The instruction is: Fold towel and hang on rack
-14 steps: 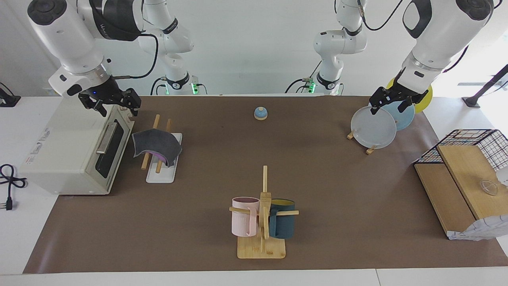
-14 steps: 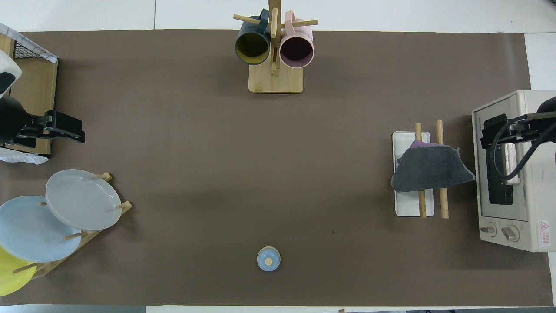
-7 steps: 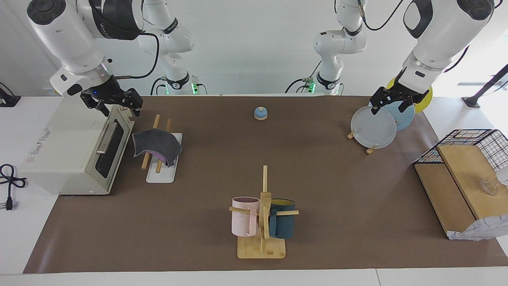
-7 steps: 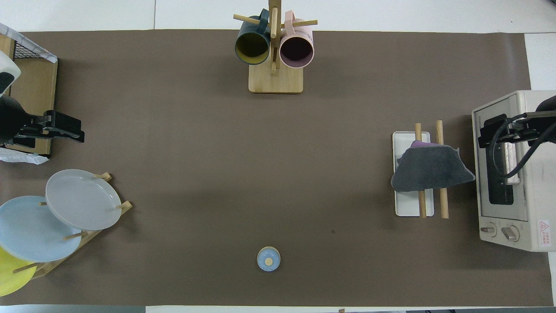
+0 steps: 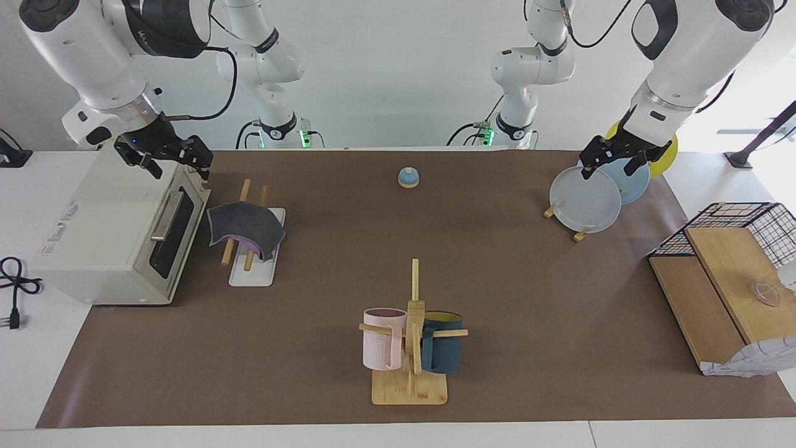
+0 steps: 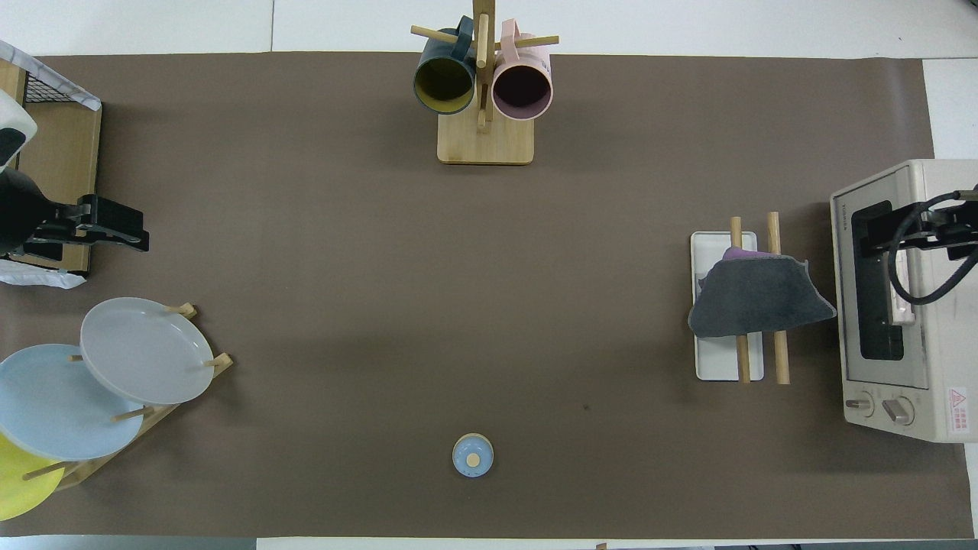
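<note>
The towel (image 5: 245,227) (image 6: 756,298) hangs draped over the two wooden rods of the rack (image 5: 252,274) (image 6: 718,367), dark grey face up, with a strip of purple showing at its edges. One corner sticks out toward the oven. My right gripper (image 5: 177,169) (image 6: 879,235) is open and empty, raised over the top front edge of the toaster oven, apart from the towel. My left gripper (image 5: 608,169) (image 6: 141,235) waits open and empty in the air beside the plate stand at the left arm's end of the table.
A white toaster oven (image 5: 106,236) (image 6: 901,305) stands right beside the rack. A mug stand (image 5: 410,348) with pink and blue mugs, a small blue bell (image 5: 408,178), a plate stand (image 5: 587,199) and a wire basket with wooden boards (image 5: 721,267) are also on the brown mat.
My right gripper has drifted away from the rack, further over the toaster oven toward the right arm's end of the table. The towel and the left gripper have not moved.
</note>
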You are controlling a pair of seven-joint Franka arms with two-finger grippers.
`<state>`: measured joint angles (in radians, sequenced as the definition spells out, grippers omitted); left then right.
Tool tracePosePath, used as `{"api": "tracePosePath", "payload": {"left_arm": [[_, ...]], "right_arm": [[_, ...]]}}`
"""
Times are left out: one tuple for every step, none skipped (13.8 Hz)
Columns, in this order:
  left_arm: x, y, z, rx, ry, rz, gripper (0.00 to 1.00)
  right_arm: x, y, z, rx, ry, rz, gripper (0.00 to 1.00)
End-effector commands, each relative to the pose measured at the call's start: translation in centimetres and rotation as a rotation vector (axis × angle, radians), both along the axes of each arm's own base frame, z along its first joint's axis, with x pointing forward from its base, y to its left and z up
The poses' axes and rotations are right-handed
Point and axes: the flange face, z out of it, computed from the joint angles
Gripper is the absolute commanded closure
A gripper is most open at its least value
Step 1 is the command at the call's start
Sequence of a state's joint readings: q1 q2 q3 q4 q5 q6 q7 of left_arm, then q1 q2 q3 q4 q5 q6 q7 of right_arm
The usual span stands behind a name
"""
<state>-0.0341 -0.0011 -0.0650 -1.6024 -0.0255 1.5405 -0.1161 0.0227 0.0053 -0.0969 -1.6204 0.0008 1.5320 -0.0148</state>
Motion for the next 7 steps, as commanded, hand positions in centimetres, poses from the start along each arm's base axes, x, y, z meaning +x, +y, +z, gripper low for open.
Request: {"api": "tracePosePath", "payload": {"left_arm": [[-0.55,0.2,0.34,0.012,-0.01,-0.005,0.0],[-0.56,0.28,0.32,0.012,-0.008,-0.003,0.0],[-0.54,0.28,0.34,0.012,-0.01,-0.003,0.0],[-0.55,0.2,0.34,0.012,-0.01,-0.005,0.0],[-0.55,0.2,0.34,0.012,-0.01,-0.005,0.0],[-0.55,0.2,0.34,0.012,-0.01,-0.005,0.0],[-0.55,0.22,0.34,0.013,-0.01,-0.005,0.0]], "right_arm": [[0.24,-0.05,0.4,0.014,-0.009,-0.013,0.0],[0.28,-0.07,0.5,0.012,-0.013,-0.012,0.0],[0.28,-0.08,0.5,0.011,-0.013,-0.012,0.0],[0.28,0.0,0.43,0.011,-0.012,-0.01,0.0],[0.26,0.0,0.42,0.011,-0.01,-0.01,0.0],[0.28,0.0,0.43,0.011,-0.012,-0.01,0.0],[0.28,-0.03,0.43,0.008,-0.011,-0.007,0.0]]}}
